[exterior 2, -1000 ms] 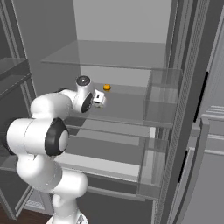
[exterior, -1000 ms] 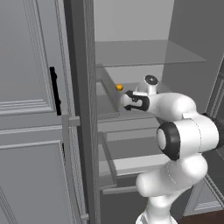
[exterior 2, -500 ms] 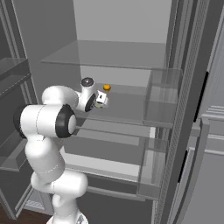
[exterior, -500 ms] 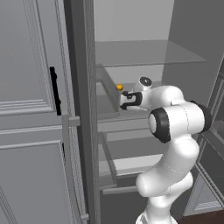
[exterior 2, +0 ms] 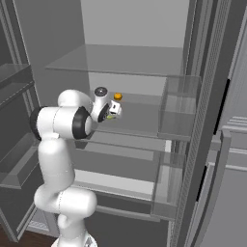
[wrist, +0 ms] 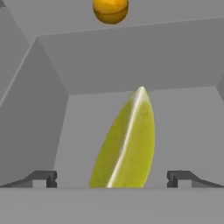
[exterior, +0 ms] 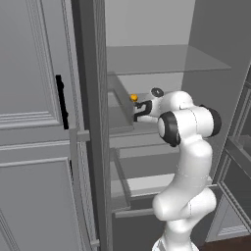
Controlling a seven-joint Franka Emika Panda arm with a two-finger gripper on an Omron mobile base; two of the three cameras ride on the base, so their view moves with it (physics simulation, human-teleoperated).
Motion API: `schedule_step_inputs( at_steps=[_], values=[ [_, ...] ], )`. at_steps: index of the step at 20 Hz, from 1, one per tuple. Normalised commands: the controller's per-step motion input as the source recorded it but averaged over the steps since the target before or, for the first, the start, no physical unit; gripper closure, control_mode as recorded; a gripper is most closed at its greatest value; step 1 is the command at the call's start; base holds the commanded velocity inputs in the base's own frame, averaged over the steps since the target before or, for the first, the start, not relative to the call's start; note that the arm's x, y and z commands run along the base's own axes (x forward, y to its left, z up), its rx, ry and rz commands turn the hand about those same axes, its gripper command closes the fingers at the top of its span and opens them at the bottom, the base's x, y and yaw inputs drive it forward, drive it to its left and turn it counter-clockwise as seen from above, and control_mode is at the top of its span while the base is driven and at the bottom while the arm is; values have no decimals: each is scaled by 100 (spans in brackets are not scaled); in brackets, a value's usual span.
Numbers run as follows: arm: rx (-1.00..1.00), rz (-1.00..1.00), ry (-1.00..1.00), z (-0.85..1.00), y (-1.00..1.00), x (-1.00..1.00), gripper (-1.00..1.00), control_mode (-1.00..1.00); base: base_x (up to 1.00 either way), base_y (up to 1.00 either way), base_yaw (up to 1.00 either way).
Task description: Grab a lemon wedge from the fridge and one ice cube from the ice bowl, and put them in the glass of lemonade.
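Standing open, the fridge holds pale grey, glassy flat shelves, and the jaws reach onto the middle shelf. Between the two dark finger tips lies the lemon wedge, a smooth yellow-green sliver with a pale ridge down its middle, tapering to a point away from the jaws. The jaws stand wide apart, one tip on each side of the wedge, neither touching it. Beyond the wedge's point, farther along the shelf, sits a small round orange item, glossy and ball-shaped. Seen from the base, the gripper hangs just beside that orange ball, with a panelled grey cabinet and its black handle off to the side.
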Motion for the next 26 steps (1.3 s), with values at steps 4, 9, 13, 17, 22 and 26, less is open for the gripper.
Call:
schedule_step_inputs(
  at_steps=[4,9,13,17,22,26],
  values=[
    [0,0,3,-29,0,51,-100,-100,0,0,0],
    [0,0,4,-35,0,31,100,-100,0,0,0],
    [-2,0,6,-52,0,5,100,-100,0,0,0],
    [-1,-2,4,-51,-23,-74,100,-100,0,0,0],
    [0,0,-4,-8,-49,-100,100,-100,0,0,0],
    [0,0,-1,0,-41,-100,100,-100,0,0,0]
  ],
)
